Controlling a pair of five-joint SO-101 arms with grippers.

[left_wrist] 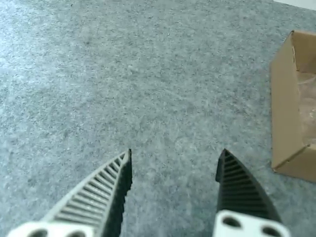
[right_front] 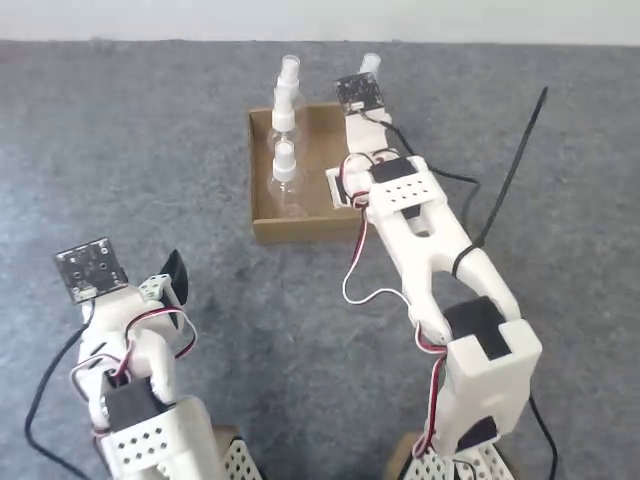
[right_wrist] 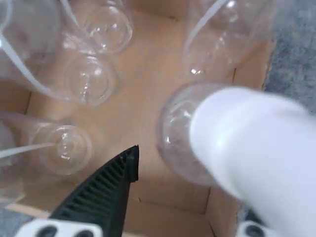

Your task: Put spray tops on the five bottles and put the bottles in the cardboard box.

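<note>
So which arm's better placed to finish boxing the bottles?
Right. The right hand is over the cardboard box, at a spray-topped bottle; the left hand hangs open over carpet, apart from it.

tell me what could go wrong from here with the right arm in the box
The right gripper sits low in the cardboard box among closely packed bottles. Lifting out carelessly could tip the spray-topped bottle right beside it, or its neighbours. The arm's loose wires hang near the box wall and might snag it.
</note>
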